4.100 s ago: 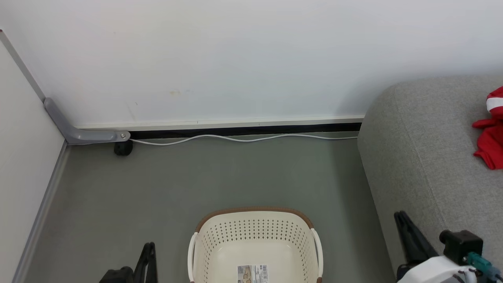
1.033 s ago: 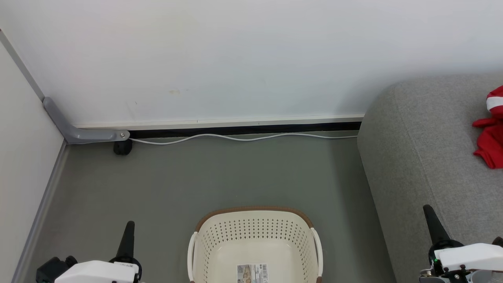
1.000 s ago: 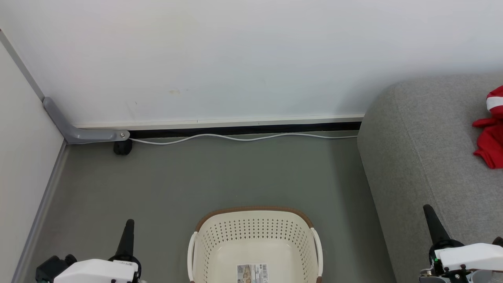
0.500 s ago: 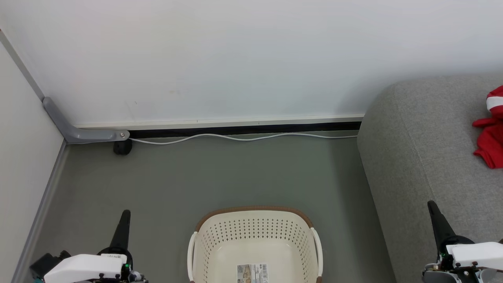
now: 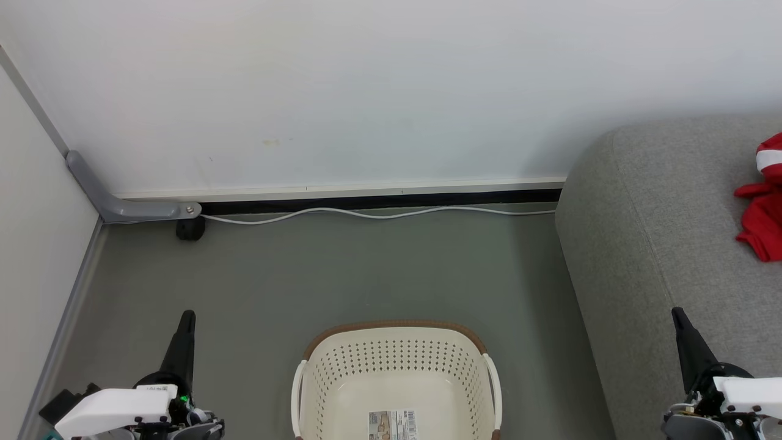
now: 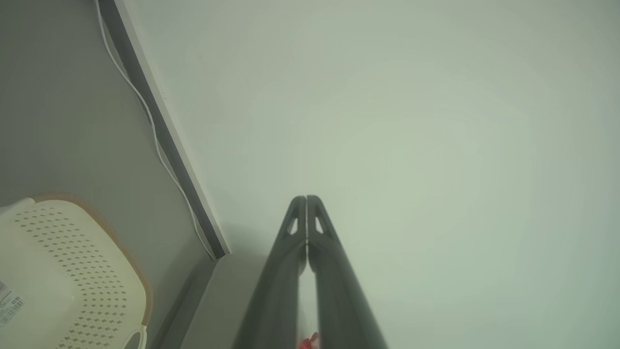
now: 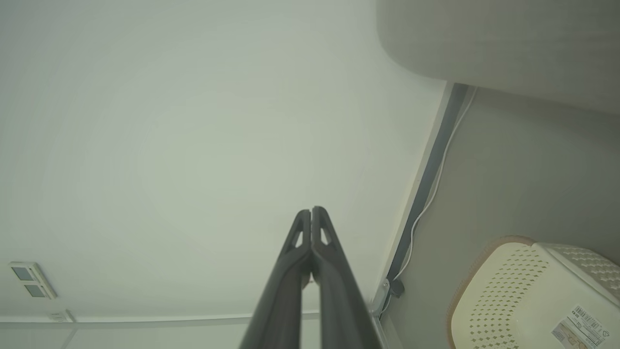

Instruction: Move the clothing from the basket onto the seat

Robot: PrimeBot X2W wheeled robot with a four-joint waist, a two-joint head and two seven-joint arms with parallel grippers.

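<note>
Wall (image 5: 366,91): pale and bare, closing off the far side.

Floor (image 5: 342,275): grey-green, carrying the basket at near centre.

Seat (image 5: 660,232): grey upholstered sofa on the right, with its rounded end toward the basket. It is close enough that a transfer would need only a short reach.

Basket (image 5: 396,325): cream, perforated, brown-rimmed. It stands upright on the floor between the two hands, and its inside shows no garment.

Clothing (image 5: 763,214): red with a white stripe, lying crumpled on the seat's top at far right and cut by the picture's edge. It is well apart from the basket, so the move looks still to be done.

Left hand (image 5: 186,318): near left, over the floor. Its fingers are pressed together and grasp nothing, which suggests a parked pose.

Right hand (image 5: 679,318): near right, in front of the seat's edge. It is likewise clenched and empty.

Cable (image 5: 366,215): white, running along the skirting at the far side, clear of the work.

Label (image 5: 393,425): paper, flat on the basket's bottom and uncovered.
</note>
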